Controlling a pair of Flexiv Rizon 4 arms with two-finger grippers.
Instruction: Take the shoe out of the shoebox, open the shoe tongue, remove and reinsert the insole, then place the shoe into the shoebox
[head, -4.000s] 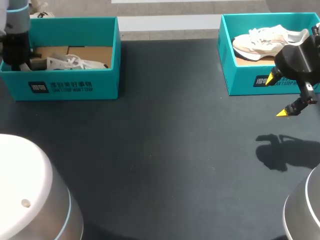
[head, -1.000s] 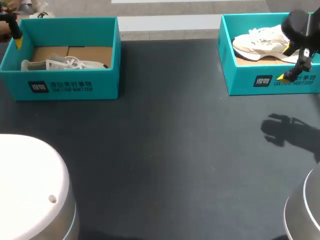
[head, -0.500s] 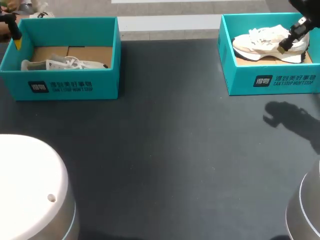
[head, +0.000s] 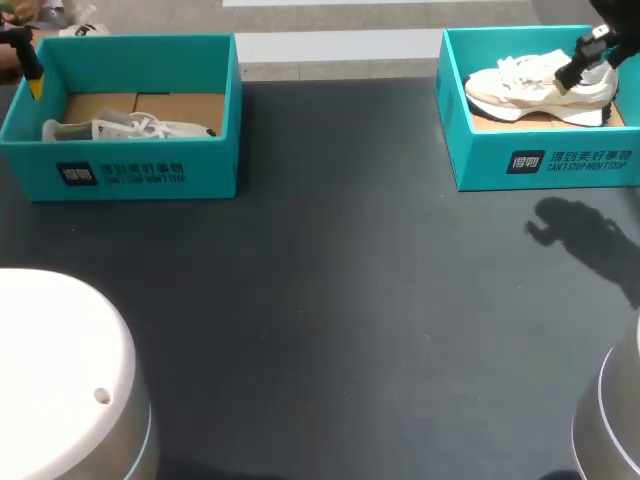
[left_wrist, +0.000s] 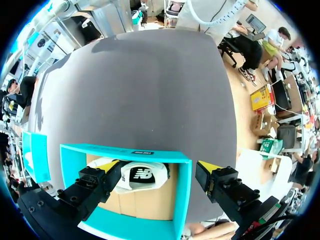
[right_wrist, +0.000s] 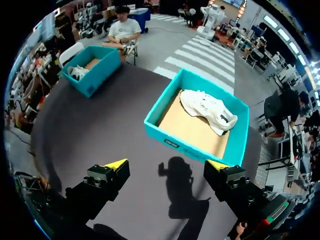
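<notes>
Two teal shoeboxes stand at the table's far side. The right shoebox (head: 540, 160) (right_wrist: 186, 141) holds a white and beige shoe (head: 535, 85) (right_wrist: 207, 109) standing on its sole. My right gripper (right_wrist: 167, 165) hangs open high above the table in front of this box, holding nothing; in the head view one of its fingers (head: 583, 62) shows over the shoe's heel. The left shoebox (head: 130, 170) (left_wrist: 150, 152) holds a white shoe (head: 135, 128) (left_wrist: 142, 175). My left gripper (left_wrist: 160, 167) is open above that box's far left corner, its yellow fingertip (head: 37, 88) at the rim.
Dark table (head: 330, 300) stretches between the boxes and toward my arm bases (head: 60, 380). The right arm's shadow (head: 585, 240) falls in front of the right shoebox. In the right wrist view the left shoebox (right_wrist: 90, 67) lies far ahead.
My right gripper has risen and moved back from the right shoebox's front wall to over the shoe's heel. Its shadow shifted slightly. The left arm, inside its box earlier, has risen above the rim.
</notes>
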